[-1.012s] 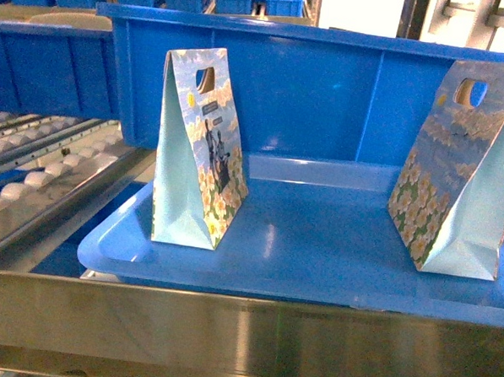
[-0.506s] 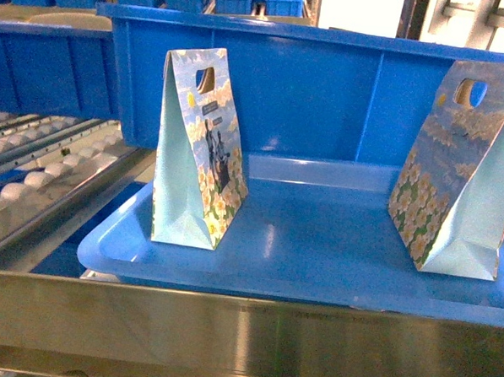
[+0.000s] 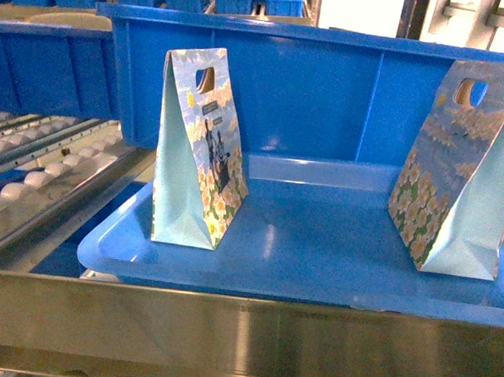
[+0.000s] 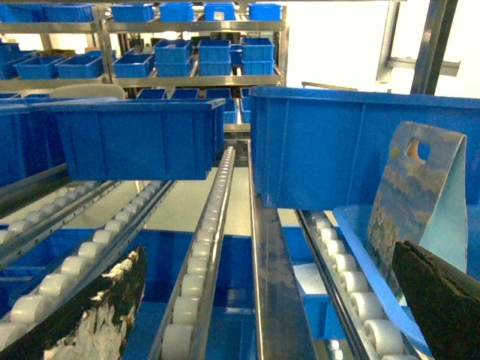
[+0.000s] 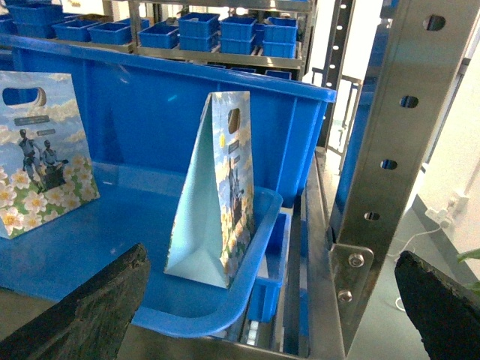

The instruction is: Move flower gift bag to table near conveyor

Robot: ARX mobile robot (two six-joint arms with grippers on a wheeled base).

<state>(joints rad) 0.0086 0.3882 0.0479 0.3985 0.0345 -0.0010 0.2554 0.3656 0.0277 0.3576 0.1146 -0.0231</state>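
Observation:
Two flower gift bags stand upright on a blue tray [image 3: 317, 243] in the head view, one at the left [image 3: 199, 152] and one at the right [image 3: 460, 174]. Neither gripper shows in that view. My left gripper [image 4: 255, 322] is open over the conveyor [image 4: 202, 247], with the left bag [image 4: 409, 202] just beyond its right finger [image 4: 442, 300]. My right gripper [image 5: 262, 315] is open and empty. It hangs in front of the tray's right corner [image 5: 247, 262], short of the right bag [image 5: 221, 187]. The other bag [image 5: 41, 150] stands at the far left of that view. The table is out of view.
A large blue crate [image 3: 325, 82] stands directly behind the tray. The roller tracks [image 3: 41, 177] run along the left, with more blue crates [image 4: 135, 139] on them. A steel rail [image 3: 228, 331] crosses the front and a perforated steel post [image 5: 390, 150] rises at the right.

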